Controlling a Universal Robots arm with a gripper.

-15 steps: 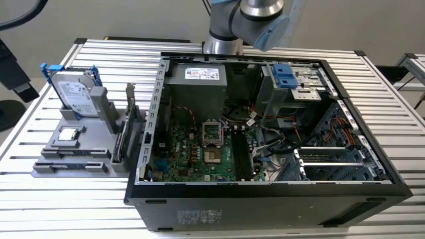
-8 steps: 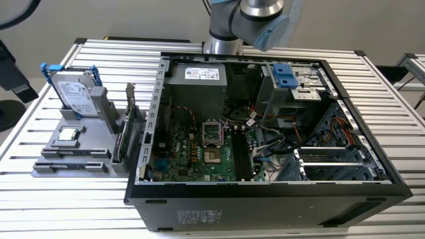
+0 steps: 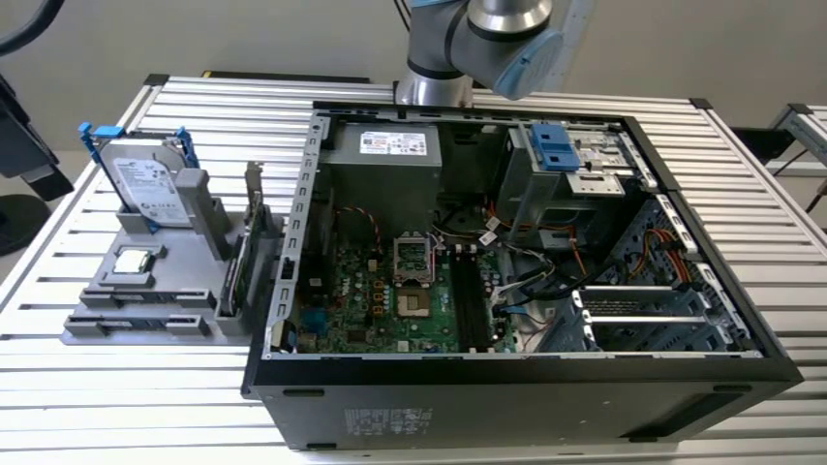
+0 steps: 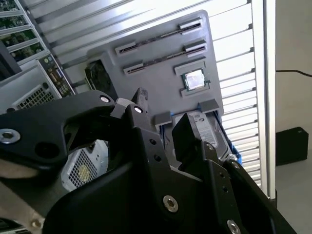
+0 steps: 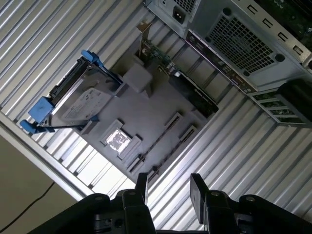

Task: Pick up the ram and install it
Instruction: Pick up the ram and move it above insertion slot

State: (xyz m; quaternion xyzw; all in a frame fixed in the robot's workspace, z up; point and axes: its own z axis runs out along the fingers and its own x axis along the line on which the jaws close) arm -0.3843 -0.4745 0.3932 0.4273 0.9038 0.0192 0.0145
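one ribbed metal table, pale wall

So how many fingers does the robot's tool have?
2. In the first wrist view the tool has one finger and a second finger side by side, a gap between them, nothing held, facing the grey holder. None seems hidden.

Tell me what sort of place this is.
Probably a robotics lab bench set up for computer assembly: a robot arm behind an open computer case on a slatted metal table, with a grey fixture beside it holding a hard drive.
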